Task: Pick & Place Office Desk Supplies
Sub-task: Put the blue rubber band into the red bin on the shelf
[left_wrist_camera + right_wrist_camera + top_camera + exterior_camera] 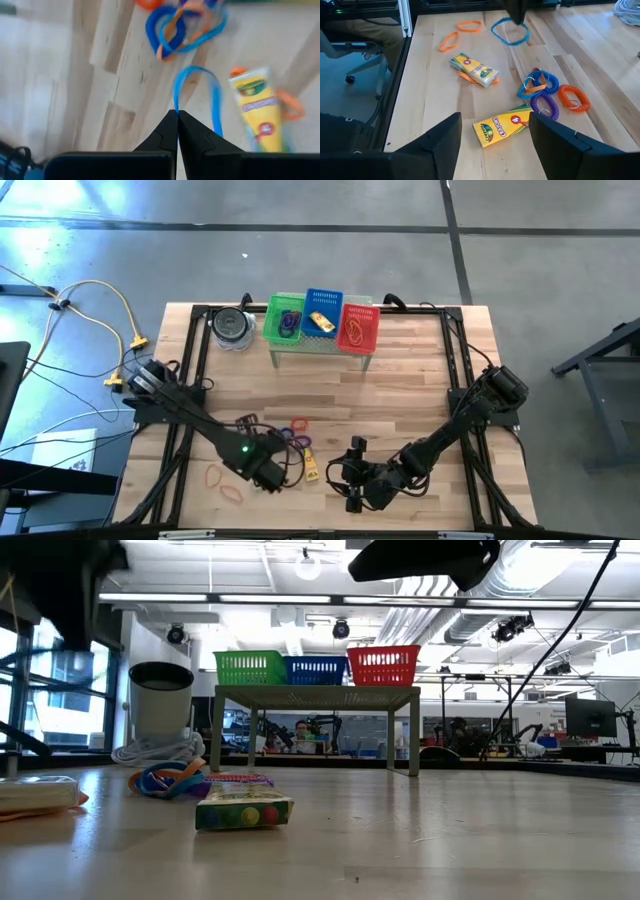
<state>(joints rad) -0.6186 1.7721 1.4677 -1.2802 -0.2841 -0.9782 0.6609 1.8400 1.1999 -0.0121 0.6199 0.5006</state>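
Lower centre of the high view, the left gripper (176, 116) is pinching a thin blue band loop (216, 100) and needing a straight, slow lift, while the right gripper (495, 131) is waiting spread beside it.

Left arm stretched in from its base, elbow low, wrist angled down. Left end effector (177, 131) has fingers pressed fully together, tips meeting at a point, apparently pinching something thin. Right arm reaches in from the opposite side, forearm low. Right end effector (495, 137) hangs above the bench, fingers (437, 142) spread apart with nothing between them, well apart from the left one.
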